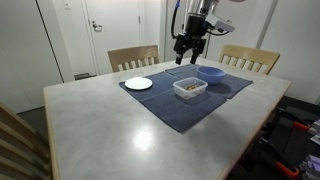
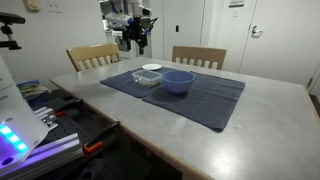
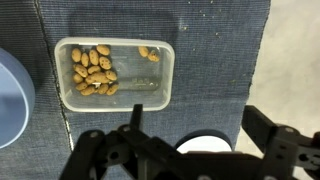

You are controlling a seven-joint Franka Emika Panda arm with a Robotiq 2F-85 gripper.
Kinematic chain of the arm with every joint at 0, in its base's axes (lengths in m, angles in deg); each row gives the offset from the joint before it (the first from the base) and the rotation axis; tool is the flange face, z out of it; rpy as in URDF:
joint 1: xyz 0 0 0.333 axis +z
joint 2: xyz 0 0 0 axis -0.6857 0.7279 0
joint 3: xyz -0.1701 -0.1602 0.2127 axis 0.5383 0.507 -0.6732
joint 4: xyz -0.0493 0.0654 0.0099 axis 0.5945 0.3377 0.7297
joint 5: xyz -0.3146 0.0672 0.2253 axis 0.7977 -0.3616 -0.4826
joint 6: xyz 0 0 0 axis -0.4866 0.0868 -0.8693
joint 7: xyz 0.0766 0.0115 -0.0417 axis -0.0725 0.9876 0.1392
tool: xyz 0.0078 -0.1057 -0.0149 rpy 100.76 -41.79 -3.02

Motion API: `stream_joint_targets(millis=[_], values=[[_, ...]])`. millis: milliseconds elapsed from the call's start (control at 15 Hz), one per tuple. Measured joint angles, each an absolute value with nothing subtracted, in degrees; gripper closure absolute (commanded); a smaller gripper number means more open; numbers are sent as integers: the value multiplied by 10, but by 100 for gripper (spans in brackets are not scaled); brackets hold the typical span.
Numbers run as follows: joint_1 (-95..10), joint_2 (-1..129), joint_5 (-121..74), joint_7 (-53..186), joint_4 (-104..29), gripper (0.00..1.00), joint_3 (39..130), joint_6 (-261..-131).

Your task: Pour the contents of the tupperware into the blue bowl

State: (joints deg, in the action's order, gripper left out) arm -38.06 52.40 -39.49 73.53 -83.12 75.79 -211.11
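The pale grey table (image 1: 90, 130) fills the foreground of both exterior views. A dark blue mat (image 1: 175, 105) lies on it, toward the far side. On the mat the tupperware (image 1: 190, 88) sits upright and uncovered. In the wrist view its contents (image 3: 93, 72), small brownish bits, lie mostly heaped at one end, with two or three bits apart at the other. The bowl (image 1: 211, 73) stands on the mat just beside the tupperware, and the wrist view shows a narrow strip of mat between them. A white plate (image 1: 138, 83) rests on another corner of the mat, well apart from the bowl.

Beyond these, the end effector (image 1: 190, 52) hangs in the air above the far part of the mat, touching nothing. In the wrist view its fingers (image 3: 275, 140) are spread wide with nothing between them. The tupperware lies ahead of them and the plate's rim shows below.

Two wooden chairs (image 1: 133, 57) (image 1: 250, 58) stand at the table's far edge.
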Motion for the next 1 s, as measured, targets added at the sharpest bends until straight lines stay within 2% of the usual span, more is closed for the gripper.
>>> stream_joint_targets(millis=[467, 1000], values=[[-393, 570, -378, 814, -762, 0, 758, -1950], [-368, 658, -317, 701, -677, 0, 757, -1919]])
